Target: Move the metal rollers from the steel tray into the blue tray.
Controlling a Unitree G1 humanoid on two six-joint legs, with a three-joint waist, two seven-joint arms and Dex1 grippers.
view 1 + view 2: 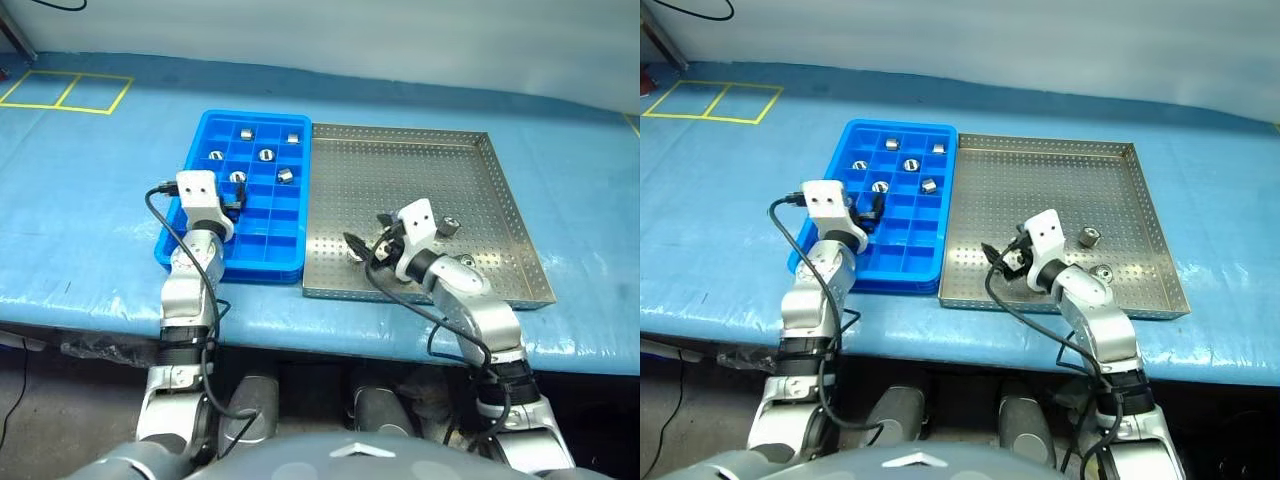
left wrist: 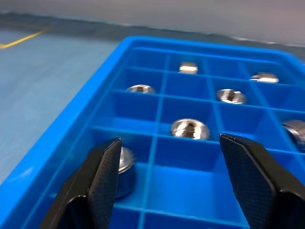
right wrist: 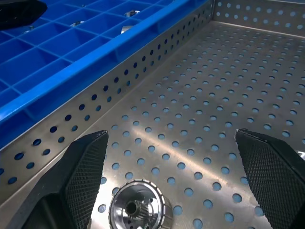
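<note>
Two trays sit edge to edge on the blue worktop (image 1: 80, 230): the steel tray (image 1: 480, 170), square, grey and perforated with low rims, and the narrower blue tray (image 1: 290, 262), gridded into square cells, its long axis running away from the robot. Bare perforated floor stretches beyond the right gripper (image 3: 178, 176), whose fingers (image 3: 86, 176) are spread wide, one shiny metal roller (image 3: 137, 210) standing hole-up between them, nearer the blue tray's side. The left gripper (image 2: 167, 181) has its fingers (image 2: 102, 181) spread apart over a blue cell, a roller (image 2: 125, 160) just beside one fingertip.
</note>
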